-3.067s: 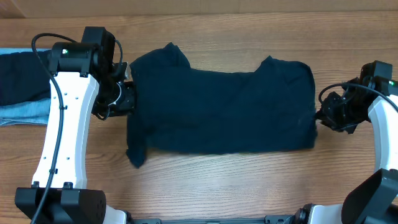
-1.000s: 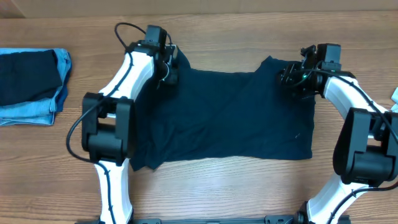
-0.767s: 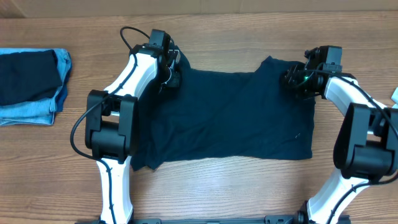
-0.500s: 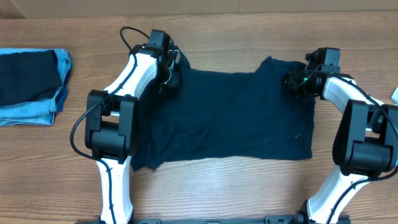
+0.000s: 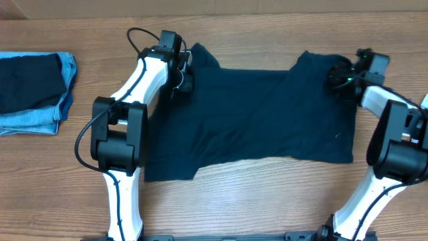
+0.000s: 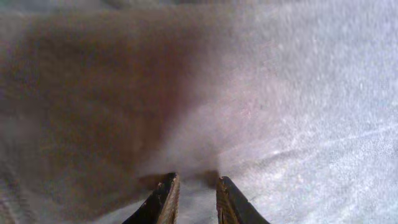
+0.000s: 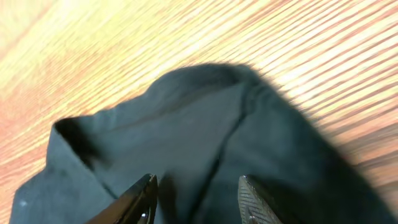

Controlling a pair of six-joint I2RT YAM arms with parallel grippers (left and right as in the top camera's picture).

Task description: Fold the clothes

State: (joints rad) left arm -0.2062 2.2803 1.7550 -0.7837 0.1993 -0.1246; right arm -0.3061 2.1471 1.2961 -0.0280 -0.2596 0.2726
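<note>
A dark navy shirt (image 5: 254, 120) lies spread flat across the middle of the wooden table. My left gripper (image 5: 185, 72) is at its upper left corner by the sleeve. In the left wrist view that gripper (image 6: 196, 200) is part open at the shirt (image 6: 298, 93), with cloth showing in the narrow gap between its fingers. My right gripper (image 5: 339, 80) is at the upper right corner. The right wrist view shows it (image 7: 199, 199) part open at a thick fold of the shirt (image 7: 186, 118).
A folded pile of dark navy and light blue denim clothes (image 5: 33, 90) sits at the table's far left. Bare wood (image 5: 267, 207) runs along the front, below the shirt. The table's back edge (image 5: 267, 13) lies just beyond both grippers.
My right gripper has moved back, then slightly right, pulling the shirt's right side with it. The left gripper came down and moved right and back.
</note>
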